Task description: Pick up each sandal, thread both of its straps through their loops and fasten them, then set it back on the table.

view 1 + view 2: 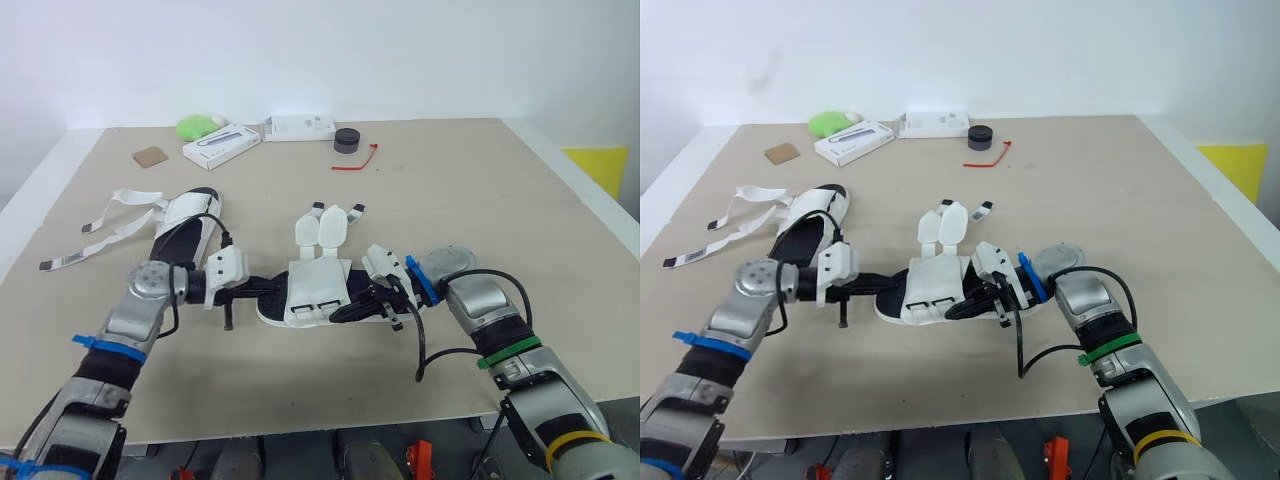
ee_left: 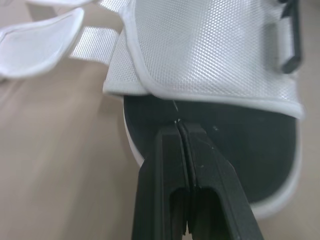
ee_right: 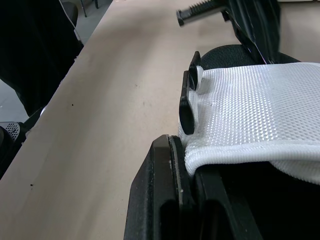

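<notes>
A white sandal with a black footbed lies in the middle of the table between both grippers. Its two straps hang loose, pointing toward the far edge. My left gripper reaches in from the toe side, shut, with its tips on the black footbed just short of the white mesh upper. On the other side, my right gripper is shut on the edge of the upper flap, beside the black loops. A second sandal lies to the left, its straps spread flat.
At the far edge are a green object, two white boxes, a black round cap, a red tie and a brown square. A yellow object stands beyond the table's right edge.
</notes>
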Action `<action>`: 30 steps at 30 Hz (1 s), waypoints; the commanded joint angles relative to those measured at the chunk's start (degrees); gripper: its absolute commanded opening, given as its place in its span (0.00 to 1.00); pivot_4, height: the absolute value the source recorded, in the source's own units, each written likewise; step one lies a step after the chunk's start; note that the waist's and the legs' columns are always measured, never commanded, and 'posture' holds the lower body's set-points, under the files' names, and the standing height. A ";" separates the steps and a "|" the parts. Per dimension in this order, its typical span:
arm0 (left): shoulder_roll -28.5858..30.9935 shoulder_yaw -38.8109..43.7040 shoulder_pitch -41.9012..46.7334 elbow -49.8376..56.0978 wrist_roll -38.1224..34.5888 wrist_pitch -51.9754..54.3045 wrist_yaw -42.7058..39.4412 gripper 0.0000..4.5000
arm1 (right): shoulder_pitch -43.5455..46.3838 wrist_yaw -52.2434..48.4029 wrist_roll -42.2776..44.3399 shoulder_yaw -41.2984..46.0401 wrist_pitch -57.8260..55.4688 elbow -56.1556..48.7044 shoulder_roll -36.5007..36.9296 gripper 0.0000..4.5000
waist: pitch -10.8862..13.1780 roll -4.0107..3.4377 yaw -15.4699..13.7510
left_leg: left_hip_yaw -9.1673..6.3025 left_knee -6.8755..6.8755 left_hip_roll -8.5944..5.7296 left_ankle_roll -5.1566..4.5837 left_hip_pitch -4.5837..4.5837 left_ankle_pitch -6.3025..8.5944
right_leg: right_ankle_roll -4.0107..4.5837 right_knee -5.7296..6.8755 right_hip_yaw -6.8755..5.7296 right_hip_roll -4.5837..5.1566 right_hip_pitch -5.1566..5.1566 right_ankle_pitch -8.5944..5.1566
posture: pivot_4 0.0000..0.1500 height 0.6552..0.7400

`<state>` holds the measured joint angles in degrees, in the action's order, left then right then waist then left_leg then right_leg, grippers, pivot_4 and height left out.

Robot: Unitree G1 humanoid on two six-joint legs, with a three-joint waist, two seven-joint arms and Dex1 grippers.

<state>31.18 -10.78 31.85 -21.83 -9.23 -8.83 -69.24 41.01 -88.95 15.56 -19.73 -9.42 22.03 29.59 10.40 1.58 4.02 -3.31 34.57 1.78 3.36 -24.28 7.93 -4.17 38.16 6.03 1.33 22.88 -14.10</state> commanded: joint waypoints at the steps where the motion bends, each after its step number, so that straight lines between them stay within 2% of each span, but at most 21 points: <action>1: -0.96 -2.85 1.40 -3.70 2.97 -3.90 -2.24 0.01 | -0.47 -2.37 -0.01 0.01 0.35 -0.87 -0.28 0.00 | 0.00 0.00 0.03 | 0.00 -0.02 0.00 0.00 -0.01 0.00 | 0.01 0.00 0.00 0.00 0.01 0.00 | 1.00 1.00; 6: -0.67 -5.07 2.72 -8.19 4.71 -9.35 -6.94 0.01 | -0.65 -1.79 0.32 0.15 -0.27 -2.19 -0.61 0.00 | -0.01 -0.01 0.14 | 0.00 -0.08 0.01 0.00 -0.01 0.00 | 0.04 0.00 0.00 -0.02 0.03 -0.02 | 1.00 1.00; 11: -1.67 -5.39 3.70 -13.03 5.23 -11.34 -8.23 0.01 | -0.36 -1.02 0.89 0.95 -0.84 -2.82 -0.98 0.00 | -0.05 -0.03 0.17 | 0.00 -0.11 0.01 0.00 -0.01 0.01 | 0.05 0.00 0.00 -0.02 0.03 -0.06 | 1.00 1.00; 21: -8.98 -4.77 1.45 -7.04 1.00 -1.28 -6.66 0.01 | -0.33 -0.17 0.84 1.20 -1.65 -3.62 -1.75 0.00 | -0.14 -0.06 0.14 | -0.02 -0.10 -0.02 0.00 -0.02 0.01 | -0.01 -0.01 0.01 -0.01 -0.01 -0.08 | 1.00 1.00; 26: -9.49 -5.57 0.03 -7.07 2.07 -1.93 -7.83 0.01 | -0.39 0.05 1.04 1.23 -2.16 -4.04 -2.18 0.00 | -0.15 -0.07 0.14 | -0.03 -0.11 -0.03 0.00 -0.02 0.01 | -0.01 -0.01 0.01 -0.01 -0.01 -0.09 | 1.00 1.00; 30: -7.96 -7.25 -0.51 -9.16 2.89 -5.36 -12.85 0.01 | -0.54 0.36 1.03 1.03 -2.49 -4.51 -2.54 0.00 | -0.17 -0.09 0.16 | -0.03 -0.11 -0.03 0.01 -0.02 0.01 | -0.01 -0.01 0.01 -0.01 -0.01 -0.10 | 1.00 1.00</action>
<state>23.82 -11.00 34.34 -28.39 -9.38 -12.44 -74.90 40.28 -88.67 15.51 -19.36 -11.49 20.23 28.86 10.24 1.49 4.18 -3.34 34.44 1.75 3.37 -24.29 7.95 -4.17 38.15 6.04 1.32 22.87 -14.23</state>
